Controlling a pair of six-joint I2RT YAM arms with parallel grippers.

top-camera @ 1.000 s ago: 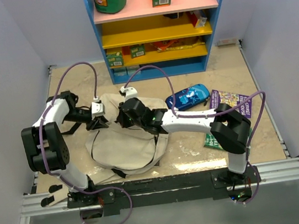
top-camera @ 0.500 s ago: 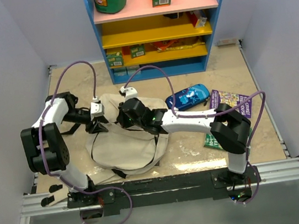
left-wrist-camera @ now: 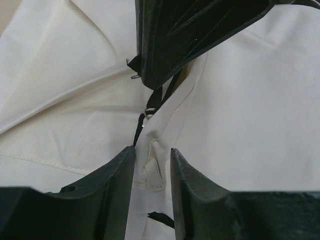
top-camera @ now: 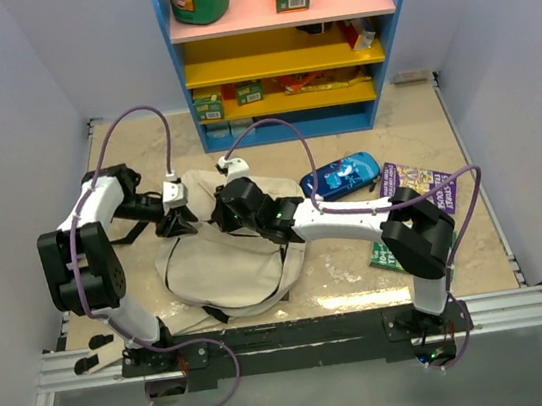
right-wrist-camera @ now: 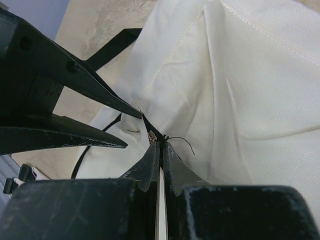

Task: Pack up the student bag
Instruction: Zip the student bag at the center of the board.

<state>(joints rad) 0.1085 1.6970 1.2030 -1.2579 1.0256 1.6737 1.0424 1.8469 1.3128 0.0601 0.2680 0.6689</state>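
Right gripper (right-wrist-camera: pixel 159 146) clamped on the zip pull (right-wrist-camera: pixel 150 131) at the bag's (top-camera: pixel 222 270) 12 o'clock edge, arm stretched low from 4 o'clock. Left gripper (left-wrist-camera: pixel 152 152) part open, loose around a canvas fold, tips facing the right's, forearm level from 9 o'clock. Bag lies flat at the table's 8 o'clock.

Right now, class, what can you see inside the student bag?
Nothing inside shows: the student bag hides its interior under cream canvas. The right gripper is shut on its black pull tab, the left gripper open alongside.

Blue shelf (top-camera: pixel 291 131), pale walls (top-camera: pixel 1 79), marble-like tabletop (top-camera: pixel 423 131)
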